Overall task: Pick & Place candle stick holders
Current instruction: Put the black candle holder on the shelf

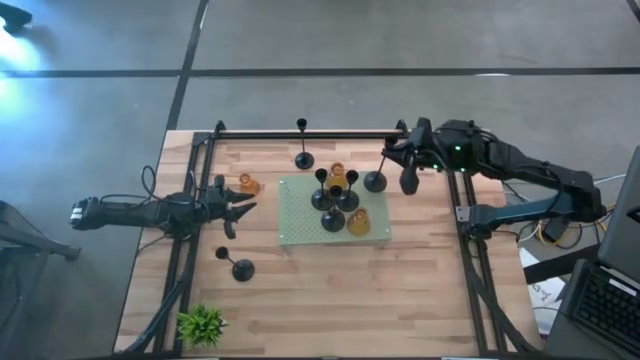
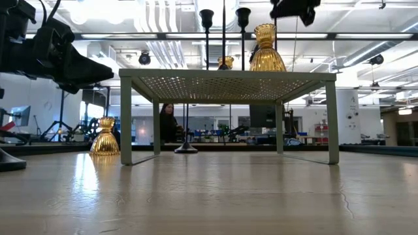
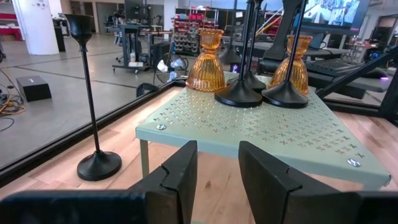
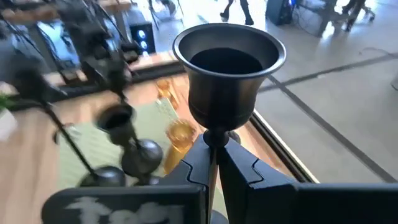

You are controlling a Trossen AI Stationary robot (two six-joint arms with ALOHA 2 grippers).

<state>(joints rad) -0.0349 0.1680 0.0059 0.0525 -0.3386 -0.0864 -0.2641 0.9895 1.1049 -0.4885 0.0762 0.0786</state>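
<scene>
Black candle holder (image 4: 228,68) stem clamped in right jaws, base hidden, left jaws apart.

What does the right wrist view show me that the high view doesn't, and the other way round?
Only the right wrist view: the right tool shut on the thin stem just under the cup of a black holder.

Only the high view: the left tool waiting beside an amber holder, two black holders on the bare wood, one at the left arm's side of the mat and one behind it, and the green plant at the table's corner.

Both: the pale green mat carrying black holders and amber ones.
</scene>
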